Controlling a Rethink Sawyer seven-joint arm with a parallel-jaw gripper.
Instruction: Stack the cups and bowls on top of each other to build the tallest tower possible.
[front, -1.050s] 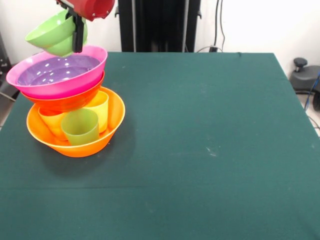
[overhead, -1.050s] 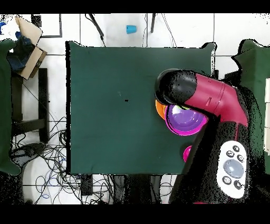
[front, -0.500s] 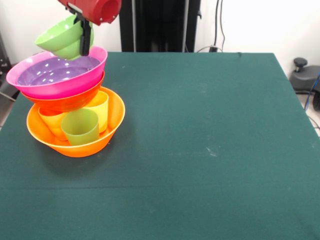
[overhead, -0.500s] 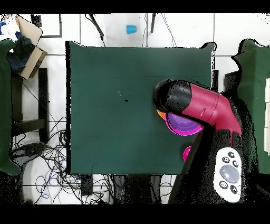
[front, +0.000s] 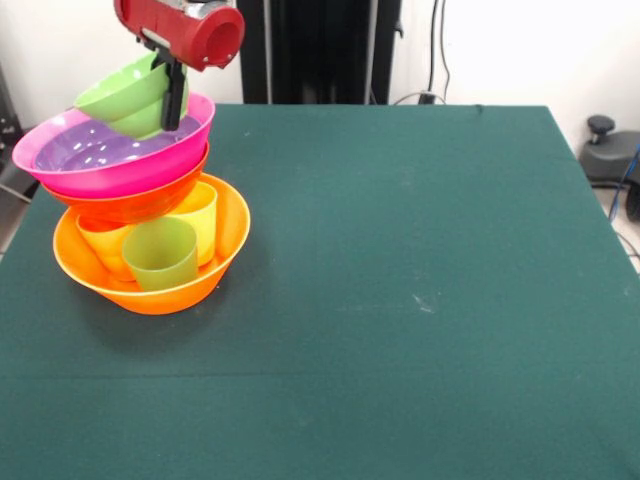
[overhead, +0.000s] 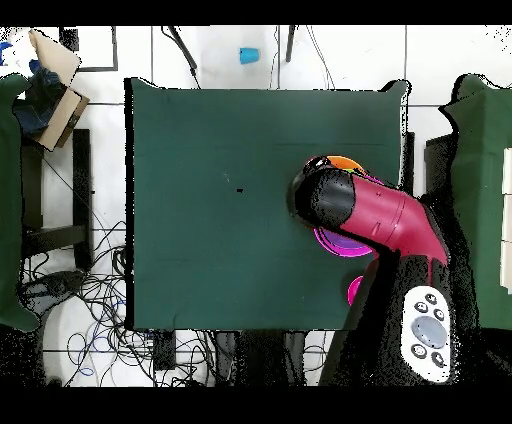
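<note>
pinching the light green bowl (front: 128, 95) by its rim, the gripper (front: 174, 100) hangs it tilted over the purple bowl (front: 100, 148) atop the tower (front: 140, 215). we judge it light, stiff and slippery; the rim is the best hold.

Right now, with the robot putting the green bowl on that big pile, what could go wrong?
The gripper holds the light green bowl tilted, low over the purple bowl. Let go like that, it may slide or land crooked. The pink bowl and the ones above it lean out past the large orange bowl, resting on cups, so a push downward might tip the tower.
</note>
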